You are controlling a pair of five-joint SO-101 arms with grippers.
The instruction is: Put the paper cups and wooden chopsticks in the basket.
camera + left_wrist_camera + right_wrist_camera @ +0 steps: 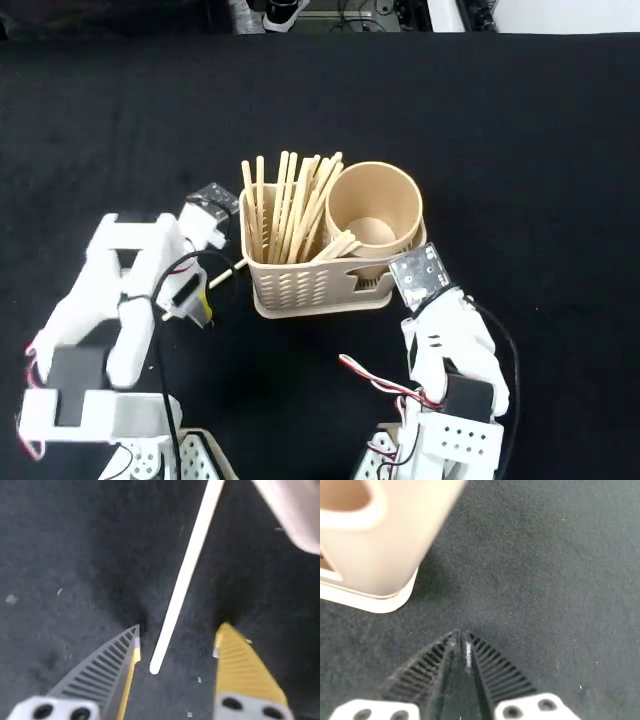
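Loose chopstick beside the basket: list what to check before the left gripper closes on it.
1. Left gripper open: ok.
2. Loose chopstick between its fingers: ok, it lies flat on the table, with its near end between them.
3. Chopstick's far end free of the basket: cannot tell.
4. Right gripper out of the way: ok, shut on nothing, by the basket's other side.
5. Paper cup in the basket: ok.
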